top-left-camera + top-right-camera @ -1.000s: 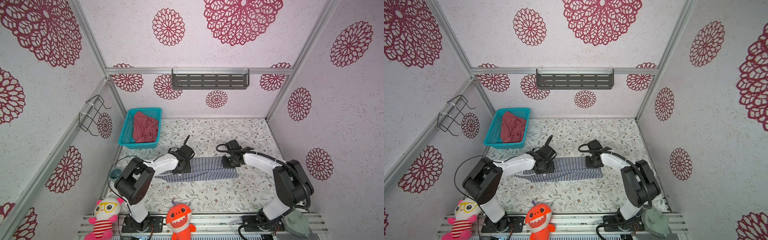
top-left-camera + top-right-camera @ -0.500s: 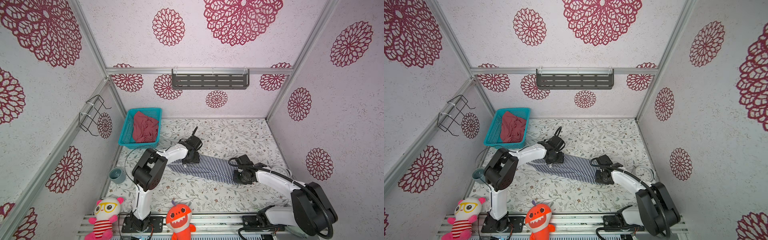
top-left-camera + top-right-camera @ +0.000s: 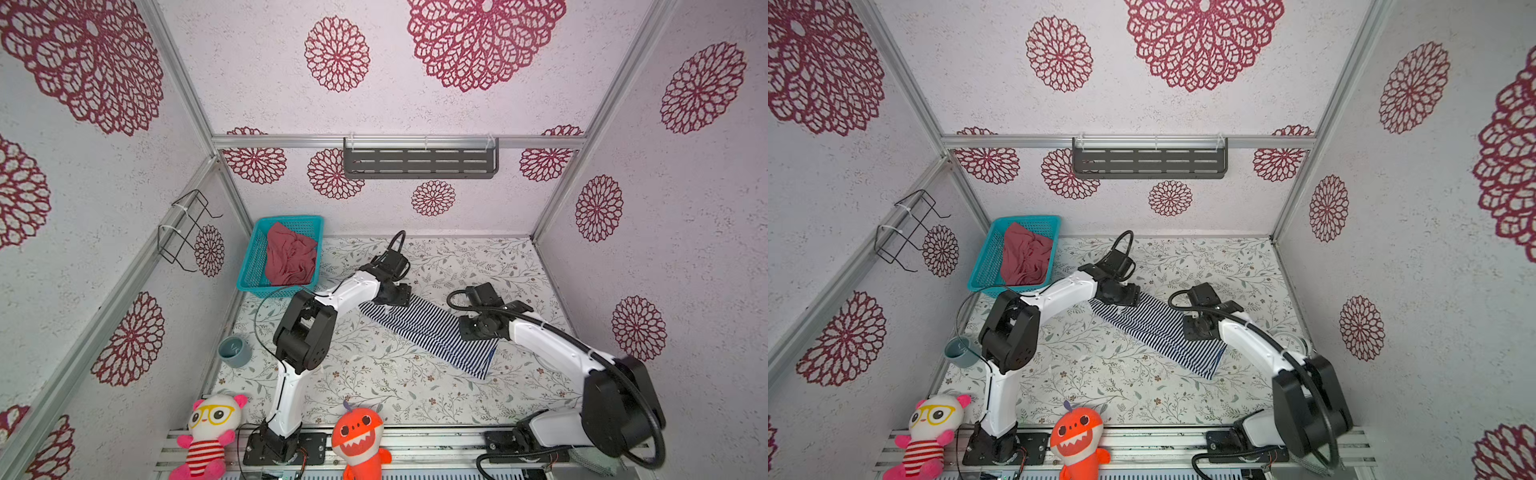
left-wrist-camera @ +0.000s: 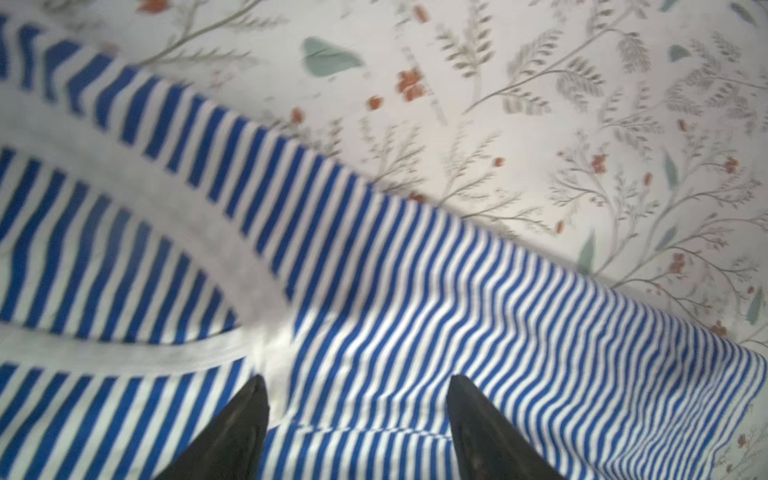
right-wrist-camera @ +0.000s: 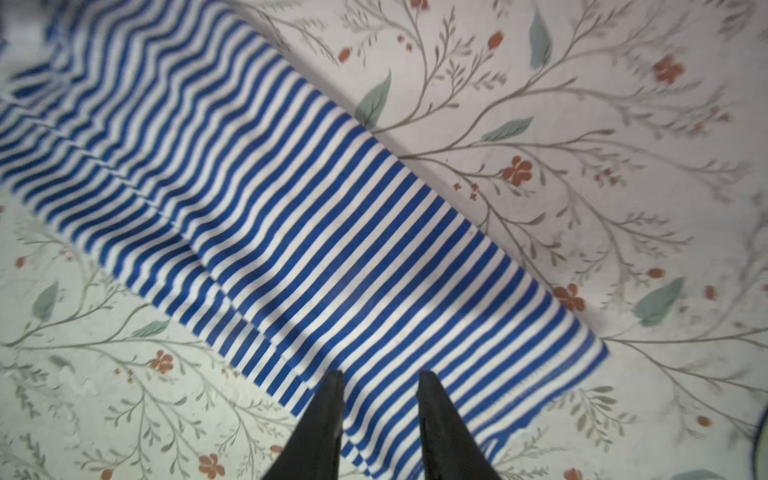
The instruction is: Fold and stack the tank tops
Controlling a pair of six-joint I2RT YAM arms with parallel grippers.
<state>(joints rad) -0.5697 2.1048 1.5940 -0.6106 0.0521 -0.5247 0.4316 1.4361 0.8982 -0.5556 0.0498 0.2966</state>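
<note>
A: So where does the striped top (image 3: 428, 332) lie?
B: Folded into a long soft band of thin blue-and-white stripes, slanting across the middle of the table (image 3: 374, 386), flat; its layered edges step along one side. Left gripper (image 4: 356, 380) is over its far-left end, jaws spread wide, gripping nothing; right gripper (image 5: 382, 374) over the near-right end, jaws a little apart, released too.
A: Room around it?
B: Bare floral tabletop in front and behind; cup (image 3: 235, 351) at the left edge, well apart.
A: And the red top (image 3: 291, 259)?
B: Crumpled in the teal mesh basket (image 3: 249, 266), far-left corner, against the rosette-papered walls
</note>
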